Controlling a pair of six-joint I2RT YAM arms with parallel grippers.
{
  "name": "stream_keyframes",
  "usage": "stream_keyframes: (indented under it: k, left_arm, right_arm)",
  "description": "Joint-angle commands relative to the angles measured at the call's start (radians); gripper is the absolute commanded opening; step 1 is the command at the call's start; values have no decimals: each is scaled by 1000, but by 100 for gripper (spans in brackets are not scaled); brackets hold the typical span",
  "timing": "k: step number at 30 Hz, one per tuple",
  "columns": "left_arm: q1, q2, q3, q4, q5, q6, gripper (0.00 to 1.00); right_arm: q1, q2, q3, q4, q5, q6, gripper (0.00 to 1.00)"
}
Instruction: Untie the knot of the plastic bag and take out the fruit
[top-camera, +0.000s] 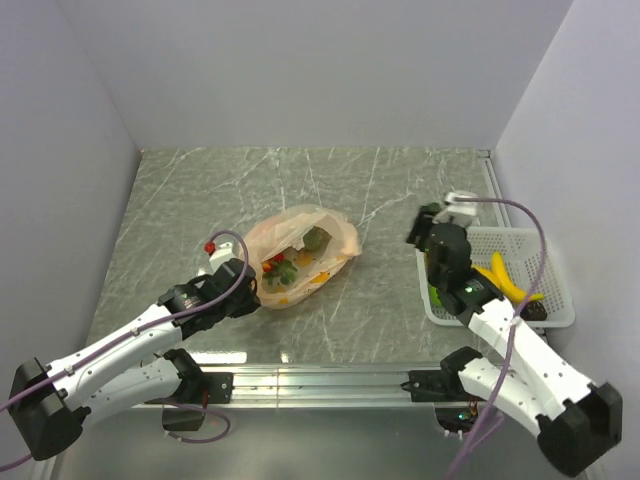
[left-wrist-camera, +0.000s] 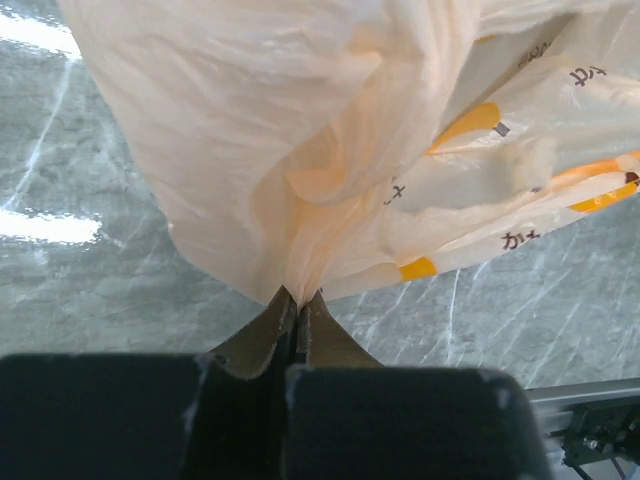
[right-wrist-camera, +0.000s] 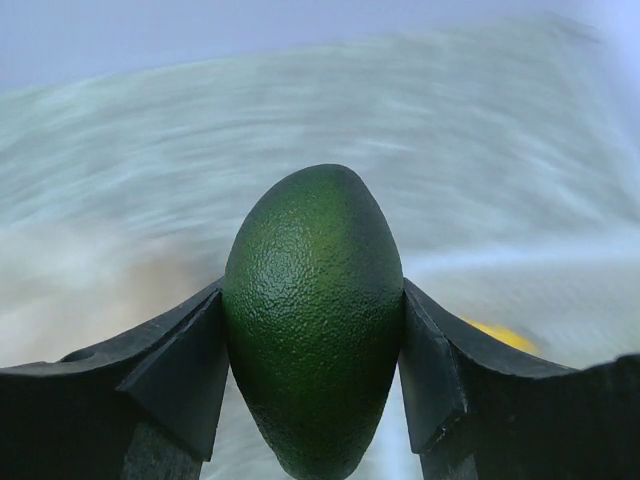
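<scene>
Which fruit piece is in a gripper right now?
The dark green avocado, clamped in the jaws of the right gripper. The other pieces lie inside the plastic bag or in the white basket.

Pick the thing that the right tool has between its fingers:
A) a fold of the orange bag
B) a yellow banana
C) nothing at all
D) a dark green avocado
D: the right wrist view shows the dark green avocado clamped upright between the two fingers of the right tool.
</scene>
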Motion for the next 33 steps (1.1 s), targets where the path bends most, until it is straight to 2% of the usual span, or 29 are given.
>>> stream_keyframes:
  k: [1, 2, 3, 5, 6, 9, 12, 14, 16, 20, 23, 25, 30, 33]
  left_arm:
    - [4, 1, 11, 42, 17, 27, 1]
    - [4, 0, 11, 42, 19, 29, 0]
    - [6, 0, 9, 44, 17, 30, 1]
    - [6, -6, 8, 48, 19, 32, 1]
    - [4, -8, 8, 50, 19, 32, 1]
    - [4, -8, 11, 51, 20, 33, 0]
    - [4, -8, 12, 51, 20, 37, 1]
    - [6, -8, 12, 51, 17, 35, 1]
    - [6, -9, 12, 48, 11, 33, 0]
    - [4, -8, 9, 48, 8, 24, 1]
    - [4, 0, 9, 50, 14, 24, 1]
    - [6, 4, 11, 48, 14, 21, 1]
    - [6, -3, 3, 47, 23, 18, 1]
    - [6, -18, -8, 48, 28, 12, 1]
  right_arm:
    - [-166, -71, -44, -243, 249, 198, 43]
    - [-247, -86, -61, -259, 261, 241, 49]
    - [-296, -116, -91, -271, 249, 266, 65]
    - [-381, -152, -115, -284, 220, 321, 75]
    - [-393, -181, -130, -285, 208, 335, 84]
    - [-396, -215, -135, -270, 198, 328, 92]
    - [-392, -209, -104, -287, 157, 286, 92]
    - [-372, -210, -92, -276, 68, 230, 91]
    - [-282, -245, -98, -201, -8, 168, 87]
    - [-55, -275, -90, -31, -328, -34, 75]
    - [114, -171, 9, -14, -473, -135, 72]
    - [229, -50, 100, -26, -499, -182, 71]
    - [352, 242, 279, -21, -729, -255, 64]
    - [377, 418, 362, -30, -769, -265, 59]
